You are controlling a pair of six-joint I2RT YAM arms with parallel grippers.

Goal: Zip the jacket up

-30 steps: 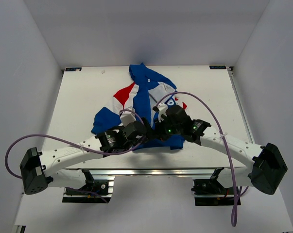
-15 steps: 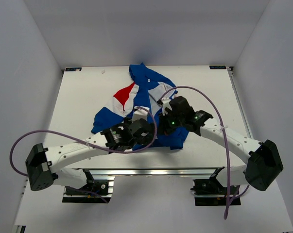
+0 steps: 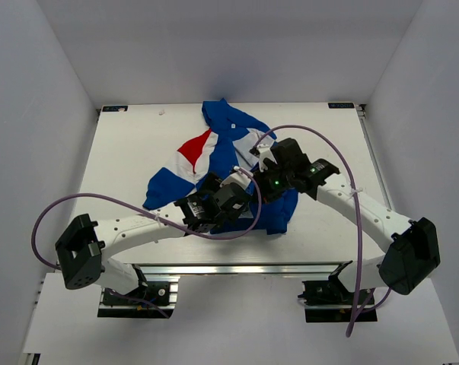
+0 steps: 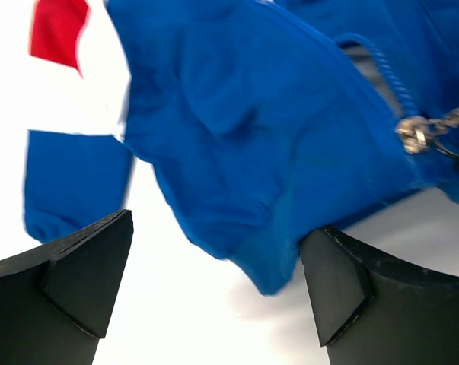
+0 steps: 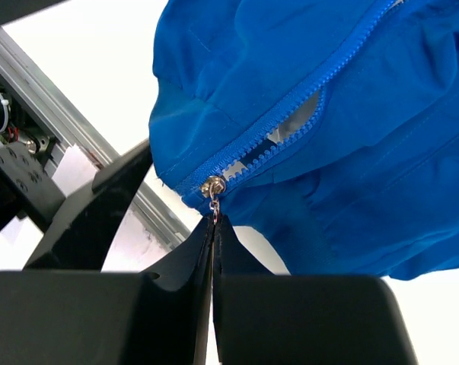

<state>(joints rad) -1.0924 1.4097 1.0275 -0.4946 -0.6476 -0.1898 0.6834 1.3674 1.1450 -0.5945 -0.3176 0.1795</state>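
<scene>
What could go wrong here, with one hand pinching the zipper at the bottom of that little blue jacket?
1. The right hand pinches only the tiny zipper pull, which may slip free under tension.
2. The left hand is open by the hem, gripping nothing, so the jacket may drag along rather than zip.
3. The teeth gape above the slider and might jam.

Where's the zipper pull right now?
The zipper pull hangs near the bottom hem of the jacket, pinched in the right pincer, just left of centre in the right wrist view.
</scene>
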